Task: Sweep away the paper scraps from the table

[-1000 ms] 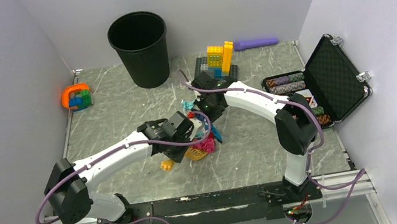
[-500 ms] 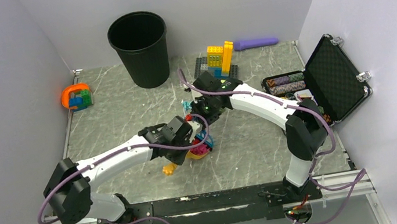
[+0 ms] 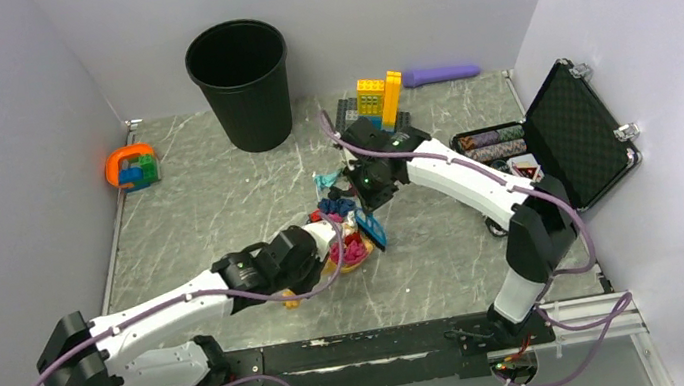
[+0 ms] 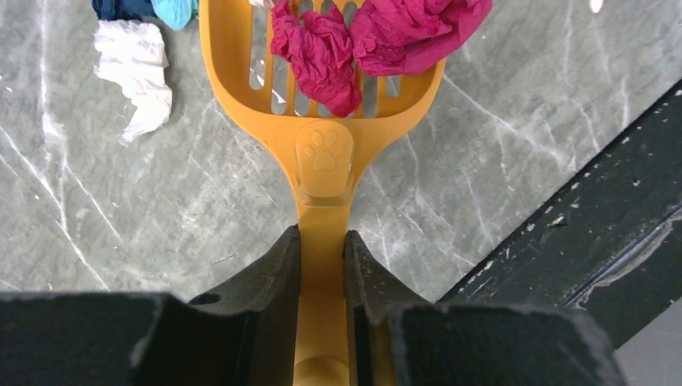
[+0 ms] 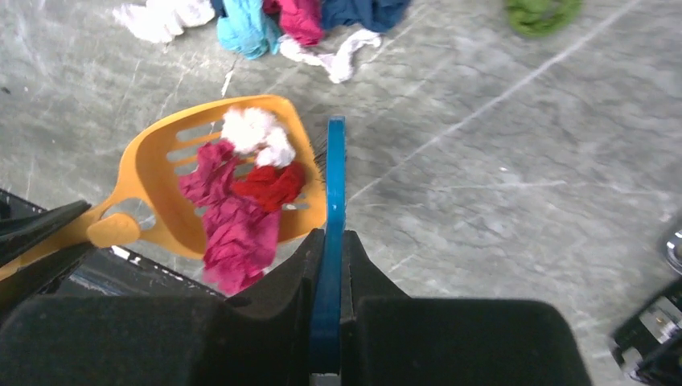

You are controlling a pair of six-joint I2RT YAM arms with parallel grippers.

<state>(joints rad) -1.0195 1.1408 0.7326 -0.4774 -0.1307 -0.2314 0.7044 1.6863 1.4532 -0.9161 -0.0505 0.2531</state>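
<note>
left hand (image 4: 322,245) clenched on the handle of a yellow scoop (image 4: 322,153), scoop head out over the surface (image 4: 499,161). right hand (image 5: 328,241) clamped on a thin blue brush (image 5: 334,169), brush edge just beside the scoop's right rim. paper scraps (image 5: 241,221): pink, red and white ones sit in the scoop, a clump of white, teal, pink and navy ones lies on the surface just beyond it, and a green scrap (image 5: 543,12) lies apart to the right.
</note>
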